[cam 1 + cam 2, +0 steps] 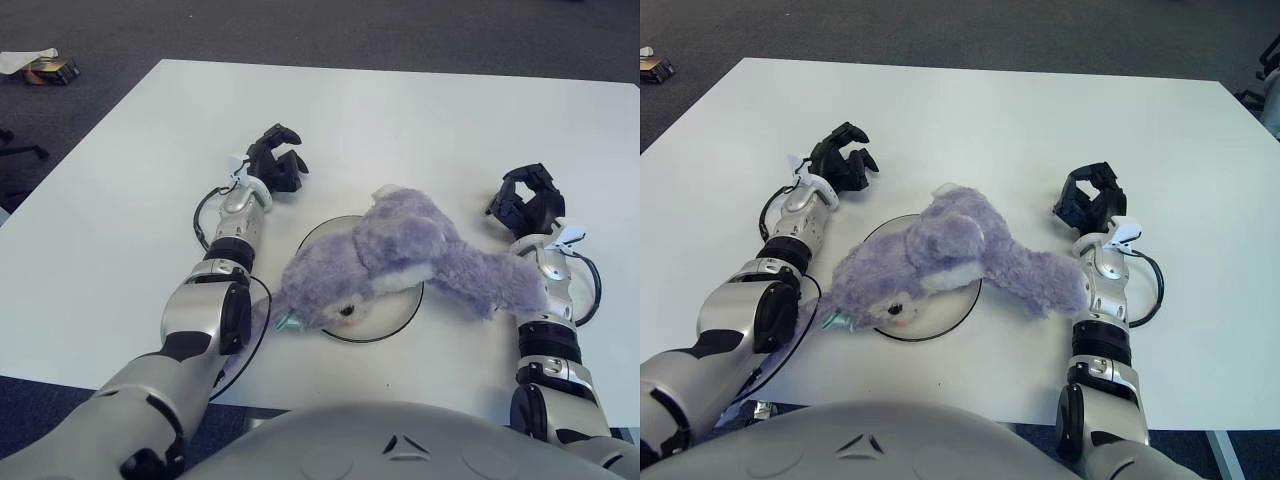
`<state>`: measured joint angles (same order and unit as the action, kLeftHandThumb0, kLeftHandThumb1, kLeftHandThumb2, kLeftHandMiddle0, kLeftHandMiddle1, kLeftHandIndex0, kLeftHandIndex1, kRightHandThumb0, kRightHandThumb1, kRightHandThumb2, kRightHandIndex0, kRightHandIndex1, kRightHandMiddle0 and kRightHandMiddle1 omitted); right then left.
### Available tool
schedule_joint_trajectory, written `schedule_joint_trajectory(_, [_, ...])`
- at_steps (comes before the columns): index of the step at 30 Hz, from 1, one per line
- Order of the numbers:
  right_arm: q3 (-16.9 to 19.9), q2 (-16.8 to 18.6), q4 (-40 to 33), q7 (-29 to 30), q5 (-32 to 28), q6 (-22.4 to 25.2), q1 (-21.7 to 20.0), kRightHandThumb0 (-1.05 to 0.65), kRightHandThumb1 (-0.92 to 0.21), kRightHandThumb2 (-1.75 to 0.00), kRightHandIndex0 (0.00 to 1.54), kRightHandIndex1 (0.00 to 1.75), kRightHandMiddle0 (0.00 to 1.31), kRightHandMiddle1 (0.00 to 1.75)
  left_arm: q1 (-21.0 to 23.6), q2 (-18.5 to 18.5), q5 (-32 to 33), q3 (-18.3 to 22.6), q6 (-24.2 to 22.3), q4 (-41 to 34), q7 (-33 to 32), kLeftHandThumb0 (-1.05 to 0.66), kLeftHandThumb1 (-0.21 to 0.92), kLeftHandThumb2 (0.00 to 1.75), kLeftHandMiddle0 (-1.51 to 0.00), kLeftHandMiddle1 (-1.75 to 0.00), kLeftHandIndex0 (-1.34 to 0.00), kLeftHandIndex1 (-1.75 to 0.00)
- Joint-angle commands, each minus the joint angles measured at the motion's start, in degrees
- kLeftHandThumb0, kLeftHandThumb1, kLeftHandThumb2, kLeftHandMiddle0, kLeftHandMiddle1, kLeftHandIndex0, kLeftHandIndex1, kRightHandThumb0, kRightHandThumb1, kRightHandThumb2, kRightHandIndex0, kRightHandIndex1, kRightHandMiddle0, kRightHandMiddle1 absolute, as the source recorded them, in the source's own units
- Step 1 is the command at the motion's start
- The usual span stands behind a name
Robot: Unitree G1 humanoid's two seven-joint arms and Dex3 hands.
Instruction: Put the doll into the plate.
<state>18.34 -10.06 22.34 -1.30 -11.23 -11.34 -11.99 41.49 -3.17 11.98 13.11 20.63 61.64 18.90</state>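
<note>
Nearest the robot, its grey torso fills the bottom edge of both views, and the two silver forearms reach out from it across the white table (420, 120).

Just beyond the torso, at the centre of the table, lies the doll (395, 262), a purple plush animal with a white belly patch, sprawled on its side. Its head points toward 7 o'clock, with a dark eye and a small pink mouth showing, and a bit of teal trim sticks out at the top of its head. The head and body lie on the plate (398, 318), a clear round dish with a dark rim, whose edge shows at 6 o'clock and 11 o'clock from under the fur. One long furry limb trails off the plate toward 3 o'clock and ends against the right forearm, just below the wrist.

The right hand (528, 200) shows at 2 o'clock from the doll, past the end of that limb. Its black fingers are loosely curled and have hold of nothing; the doll does not reach them.

The left hand (276, 160) shows at 10 o'clock from the plate, apart from both plate and doll. Its fingers are likewise half bent and relaxed, gripping nothing.

Farthest out, beyond the table's left corner at 10 o'clock, a small packet (44, 66) lies on the dark carpet.
</note>
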Motion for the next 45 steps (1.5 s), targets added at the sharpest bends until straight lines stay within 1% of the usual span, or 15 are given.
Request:
schedule_joint_trajectory(1, [-0.84, 1.96, 1.41, 0.52, 0.25, 2.99, 4.09, -0.43, -0.47, -1.13, 1.12, 1.75, 0.49, 1.75, -4.41, 0.57, -1.22, -0.86, -1.23, 0.0, -1.35, -0.01, -0.05, 1.72, -0.91, -1.75, -0.67, -1.68])
schedule_joint_trajectory(9, [-1.48, 1.77, -1.07, 0.93, 0.63, 5.46, 5.26, -0.42, -0.5, -1.09, 1.1, 1.75, 0.47, 1.75, -7.97, 0.94, -2.15, -1.46, -1.1, -5.34, -3.93, -0.01, -0.03, 1.71, -0.9, -1.75, -0.62, -1.72])
schedule_joint_trajectory(13, [-1.98, 1.33, -1.29, 0.54, 1.15, 6.24, 5.52, -0.42, -0.5, -1.08, 1.12, 1.75, 0.47, 1.75, -9.34, 1.25, -2.23, -1.66, -1.28, -7.32, -5.17, -0.01, 0.01, 1.68, -0.87, -1.75, -0.59, -1.74])
schedule_joint_trajectory(19, [-3.82, -0.09, -1.82, -1.17, 2.09, 9.78, 6.03, -0.42, -0.5, -1.08, 1.11, 1.75, 0.47, 1.75, -10.43, 1.69, -2.67, -1.92, -1.11, -8.84, -7.82, -0.01, 0.02, 1.66, -0.86, -1.75, -0.59, -1.72])
schedule_joint_trajectory(20, [-3.93, -0.16, -1.93, -1.23, 2.12, 10.03, 6.07, -0.42, -0.5, -1.08, 1.11, 1.75, 0.47, 1.75, -10.48, 1.7, -2.67, -1.98, -1.16, -8.95, -7.97, -0.01, 0.02, 1.66, -0.86, -1.75, -0.59, -1.72])
schedule_joint_trajectory(24, [-6.02, -1.91, -3.8, -2.99, 3.39, 13.71, 7.19, -0.43, -0.49, -1.1, 1.12, 1.75, 0.48, 1.75, -10.86, 1.93, -2.84, -2.06, -0.82, -9.3, -8.9, -0.01, 0.02, 1.65, -0.86, -1.75, -0.59, -1.71])
schedule_joint_trajectory(28, [-7.23, -2.91, -4.84, -3.83, 4.17, 15.47, 7.74, -0.43, -0.49, -1.11, 1.13, 1.75, 0.48, 1.75, -11.22, 2.14, -2.93, -2.19, -0.4, -9.68, -9.19, -0.01, 0.03, 1.65, -0.86, -1.75, -0.6, -1.7])
schedule_joint_trajectory(36, [-9.28, -4.16, -6.07, -4.38, 5.33, 16.6, 8.4, -0.43, -0.48, -1.11, 1.14, 1.75, 0.48, 1.75, -11.88, 2.43, -2.69, -2.17, -0.94, -10.6, -9.06, -0.02, 0.04, 1.65, -0.86, -1.75, -0.56, -1.74])
schedule_joint_trajectory(45, [-10.12, -4.38, -6.99, -4.63, 5.1, 17.6, 8.9, -0.42, -0.51, -1.08, 1.09, 1.75, 0.47, 1.75, -12.02, 2.46, -2.58, -1.99, -1.27, -10.77, -9.08, -0.02, 0.05, 1.64, -0.85, -1.75, -0.54, -1.74])
